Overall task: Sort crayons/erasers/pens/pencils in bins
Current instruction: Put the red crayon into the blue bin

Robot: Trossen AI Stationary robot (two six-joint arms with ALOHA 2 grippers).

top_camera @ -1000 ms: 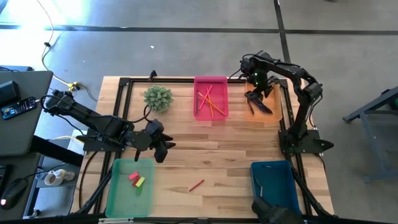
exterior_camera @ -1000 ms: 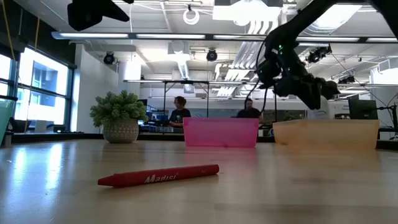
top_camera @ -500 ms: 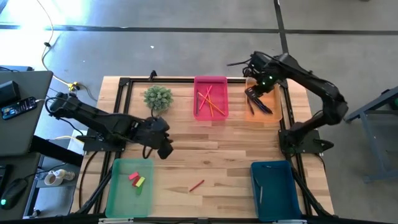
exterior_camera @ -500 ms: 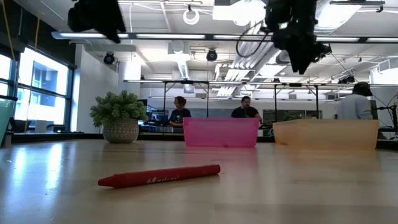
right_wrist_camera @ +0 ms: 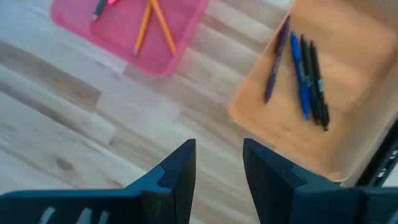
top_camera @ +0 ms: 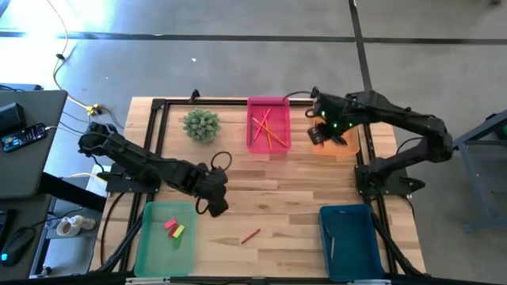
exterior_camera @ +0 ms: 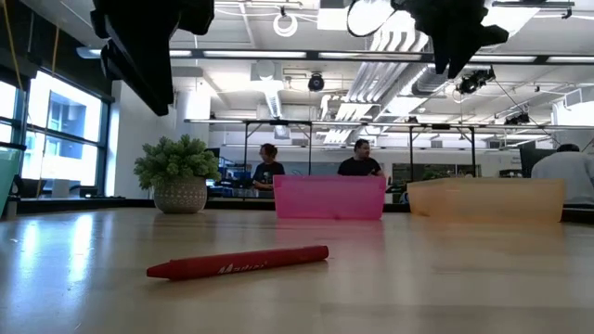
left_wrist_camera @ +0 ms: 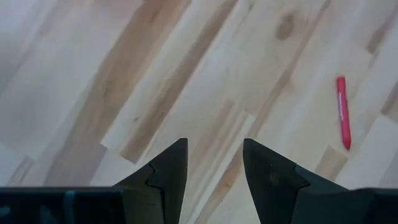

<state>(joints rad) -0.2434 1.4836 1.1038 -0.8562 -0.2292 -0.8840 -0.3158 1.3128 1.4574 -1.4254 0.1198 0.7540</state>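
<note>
1. from above: one red crayon [top_camera: 250, 236] lies alone on the wooden table [top_camera: 261, 178], at about 5 o'clock from the left gripper [top_camera: 212, 207] and between the green bin [top_camera: 165, 237] and the teal bin [top_camera: 348, 233]. the green bin holds the erasers [top_camera: 173, 229]; the pink bin [top_camera: 268, 123] at 12 o'clock on the table holds the pencils [top_camera: 265, 129]; the teal bin shows one thin stick whose kind is too small to tell. the right gripper [top_camera: 314, 134] hangs at the near edge of the orange bin [top_camera: 337, 138], away from the crayon. a small potted plant [top_camera: 200, 124] stands at 9 o'clock from the pink bin.

2. at table height: the crayon [exterior_camera: 238, 262] rests flat in the foreground, untouched, with the plant [exterior_camera: 176, 174], pink bin [exterior_camera: 329, 198] and orange bin [exterior_camera: 486, 199] lined up behind it. people sit in the room beyond.

3. left wrist: the fingers [left_wrist_camera: 163, 172] stand apart with bare wood between them, holding nothing; the crayon [left_wrist_camera: 342, 112] lies off to one side, well clear of them.

4. right wrist: the fingers [right_wrist_camera: 177, 168] are parted and empty. pens [right_wrist_camera: 303, 74] lie side by side in the orange bin [right_wrist_camera: 261, 118]; pencils [right_wrist_camera: 152, 25] show in the pink bin [right_wrist_camera: 112, 34].

5. judged from this, sorting is nearly done: only the crayon remains loose, and the left arm looks placed to fetch it.
</note>
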